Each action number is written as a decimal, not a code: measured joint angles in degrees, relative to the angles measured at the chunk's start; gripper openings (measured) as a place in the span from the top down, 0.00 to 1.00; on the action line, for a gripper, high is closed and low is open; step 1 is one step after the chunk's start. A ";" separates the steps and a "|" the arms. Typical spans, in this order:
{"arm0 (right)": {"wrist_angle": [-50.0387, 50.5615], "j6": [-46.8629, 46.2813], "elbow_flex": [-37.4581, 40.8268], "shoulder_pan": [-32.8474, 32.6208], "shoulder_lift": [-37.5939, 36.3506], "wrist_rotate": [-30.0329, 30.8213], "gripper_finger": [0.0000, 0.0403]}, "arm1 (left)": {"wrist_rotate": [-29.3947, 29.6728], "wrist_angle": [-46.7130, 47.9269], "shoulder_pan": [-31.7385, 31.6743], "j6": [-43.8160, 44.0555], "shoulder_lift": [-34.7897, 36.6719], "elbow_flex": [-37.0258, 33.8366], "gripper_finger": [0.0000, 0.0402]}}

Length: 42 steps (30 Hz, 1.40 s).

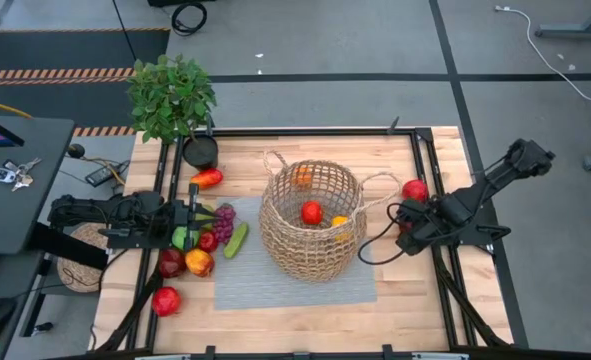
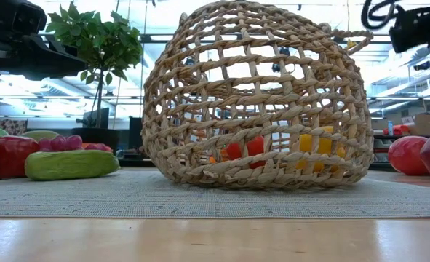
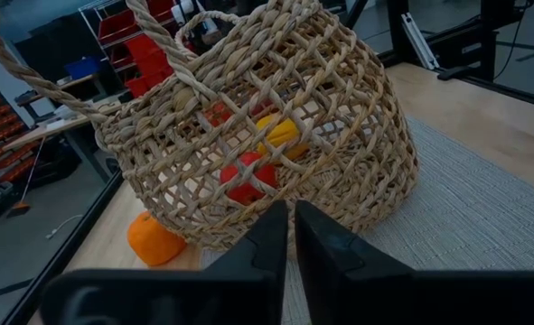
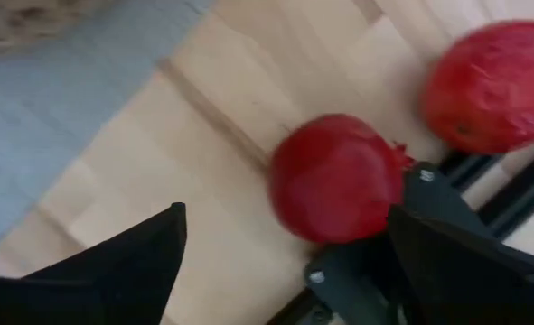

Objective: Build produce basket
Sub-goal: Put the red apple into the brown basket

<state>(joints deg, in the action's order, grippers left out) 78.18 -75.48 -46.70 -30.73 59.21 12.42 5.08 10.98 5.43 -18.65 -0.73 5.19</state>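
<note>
The wicker basket (image 1: 310,225) stands tilted on the grey mat (image 1: 295,285) at the table's middle, with a red apple (image 1: 312,212) and a lemon (image 1: 340,222) inside; it also shows in the left wrist view (image 3: 257,117). An orange (image 3: 154,239) lies on the table just outside it. My left gripper (image 1: 197,213) is shut and empty above the produce pile at the left. My right gripper (image 4: 285,253) is open right of the basket, over a red fruit (image 4: 339,176). A second red fruit (image 4: 492,86) lies beyond. In its wrist view my right gripper has one finger in line with the red fruit's edge, the other finger well apart from it. I cannot tell whether the finger in line with the edge touches the fruit. The fruit rests on the table.
At the left lie a pepper (image 1: 207,178), grapes (image 1: 223,215), a cucumber (image 1: 236,240), a green apple (image 1: 181,238) and red apples (image 1: 165,300). A potted plant (image 1: 172,95) stands at the far left corner. A black frame rail (image 1: 422,170) runs along the right side.
</note>
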 joint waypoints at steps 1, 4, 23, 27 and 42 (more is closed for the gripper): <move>-1.34 0.71 -0.12 0.61 -0.06 0.61 0.02 | -0.02 0.00 0.00 0.00 0.00 0.00 0.91; 0.18 0.40 -0.15 2.82 0.13 1.69 0.02 | -0.01 -0.02 0.01 0.01 0.00 0.00 0.91; -1.63 24.13 -0.46 17.86 11.99 -9.46 0.02 | -0.01 -0.02 0.00 0.00 0.00 0.00 0.92; 1.57 24.63 -4.39 18.26 11.83 -7.18 0.02 | 0.00 -0.02 0.00 0.00 0.00 0.00 0.93; 11.72 33.00 -35.44 18.65 10.13 -13.13 0.07 | -0.01 -0.03 0.01 0.00 0.00 0.00 0.92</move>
<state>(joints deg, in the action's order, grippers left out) 89.90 -42.48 -82.14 -12.08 69.35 -0.71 5.07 10.95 5.44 -18.65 -0.73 5.19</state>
